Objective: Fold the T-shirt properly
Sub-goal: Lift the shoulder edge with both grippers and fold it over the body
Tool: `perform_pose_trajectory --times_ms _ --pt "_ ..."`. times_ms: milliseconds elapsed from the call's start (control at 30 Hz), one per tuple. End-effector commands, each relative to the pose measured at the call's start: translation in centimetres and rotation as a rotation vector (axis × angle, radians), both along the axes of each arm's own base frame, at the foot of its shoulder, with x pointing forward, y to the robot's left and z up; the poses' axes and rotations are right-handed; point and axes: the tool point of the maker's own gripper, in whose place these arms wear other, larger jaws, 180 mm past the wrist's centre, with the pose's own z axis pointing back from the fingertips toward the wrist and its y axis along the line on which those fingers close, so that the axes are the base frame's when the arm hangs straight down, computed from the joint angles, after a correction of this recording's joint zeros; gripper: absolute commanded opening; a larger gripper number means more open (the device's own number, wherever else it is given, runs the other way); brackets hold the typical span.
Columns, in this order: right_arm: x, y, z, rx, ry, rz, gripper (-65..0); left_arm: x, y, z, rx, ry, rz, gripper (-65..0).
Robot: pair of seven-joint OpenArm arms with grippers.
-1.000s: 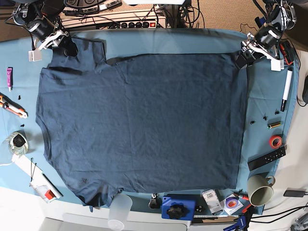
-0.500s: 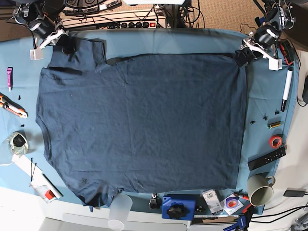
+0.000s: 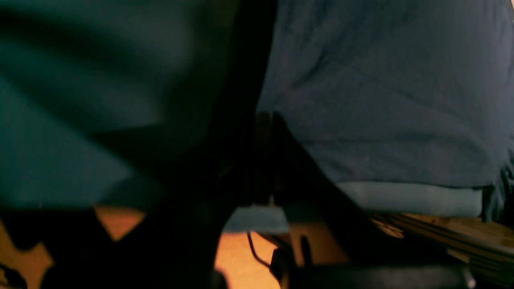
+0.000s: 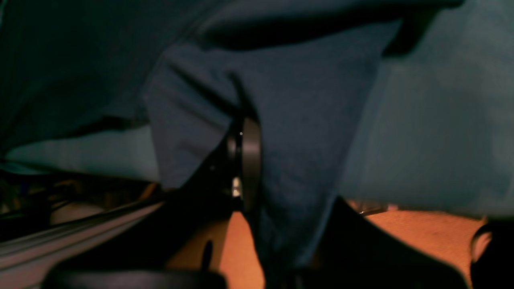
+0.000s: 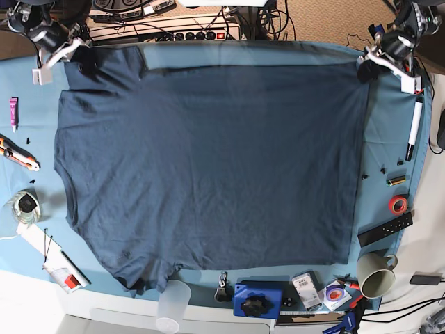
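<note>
Spreading step: the T-shirt's far edge is held up off the table, both far corners clamped in closed jaws of right gripper (image 5: 85, 61) and left gripper (image 5: 364, 69); next, fold it over evenly.

Both our arms sit at the far edge, well apart at opposite corners. Our left gripper (image 5: 366, 67) is at the base view's top right, wrist angled in from the outer corner. Jaws closed tight, pinching a corner of the T-shirt (image 5: 208, 167). Our right gripper (image 5: 85, 61) is at the top left, wrist angled the mirrored way. Its jaws are closed too, clamping the shirt's other far corner; in the right wrist view the cloth drapes over the dark fingers (image 4: 245, 160). Left wrist view: fingers mostly in shadow, fabric bunched beside them.
</note>
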Motion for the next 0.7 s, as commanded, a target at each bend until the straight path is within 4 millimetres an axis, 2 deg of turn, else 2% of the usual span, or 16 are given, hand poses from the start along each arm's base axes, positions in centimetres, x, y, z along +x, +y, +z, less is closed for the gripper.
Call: perform_pose_trajectory --times_ms 0,233,367,567,667 --pt "-0.6 -0.8 0.7 -0.020 -0.003 -0.006 -65.0 -0.3 0.4 0.7 0.017 -0.010 0.000 -65.0" --pt "-4.1 -1.5 1.5 0.017 0.037 -0.051 -65.0 -3.0 -0.4 1.3 0.008 0.033 -0.027 -65.0" --pt "-5.4 -1.5 2.9 0.073 0.035 -0.062 -65.0 -4.2 -0.2 2.1 0.037 0.051 -0.045 -65.0" --pt "-5.7 -1.3 4.9 0.067 -0.005 -0.058 -65.0 -4.8 2.7 4.0 0.118 0.031 0.005 -65.0" --pt "-5.1 -1.0 5.4 0.050 -0.023 -0.035 -65.0 -4.6 2.8 4.5 0.100 0.015 0.018 -65.0"
